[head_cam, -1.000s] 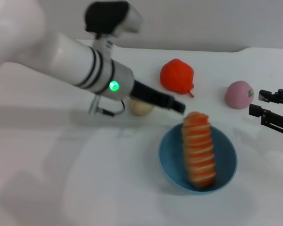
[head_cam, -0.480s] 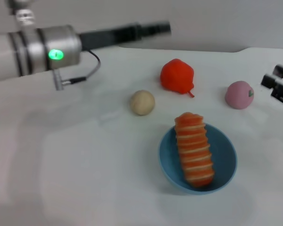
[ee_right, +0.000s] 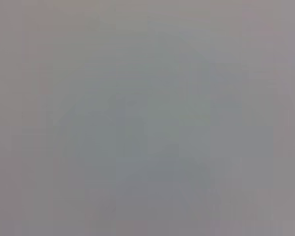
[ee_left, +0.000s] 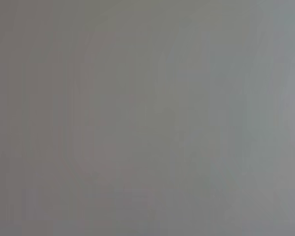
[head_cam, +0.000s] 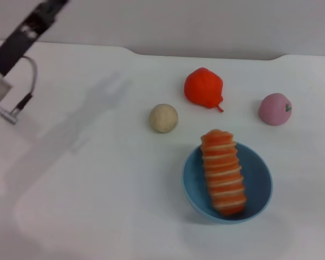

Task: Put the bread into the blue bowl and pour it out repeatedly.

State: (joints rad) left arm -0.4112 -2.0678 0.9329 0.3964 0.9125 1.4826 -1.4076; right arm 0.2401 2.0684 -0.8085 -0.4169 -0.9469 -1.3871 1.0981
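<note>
The bread [head_cam: 223, 171], a long ridged loaf with orange-and-cream stripes, lies in the blue bowl [head_cam: 260, 184] with its striped top up. Its far end rests over the bowl's far rim. The bowl stands upright on the white table, right of centre. My left gripper [head_cam: 50, 7] is raised at the far left corner, well away from the bowl, with its tip running off the frame's edge. My right gripper is out of the head view. Both wrist views show only plain grey.
A small beige ball [head_cam: 163, 117] lies left of and behind the bowl. A red fruit-shaped toy [head_cam: 203, 87] and a pink peach-like toy [head_cam: 274, 109] lie farther back. The white table's [head_cam: 97, 189] back edge runs along the top.
My left arm has swung up and back from beside the bowl to the far left corner. My right gripper has withdrawn out of view on the right. The bread settled in the bowl.
</note>
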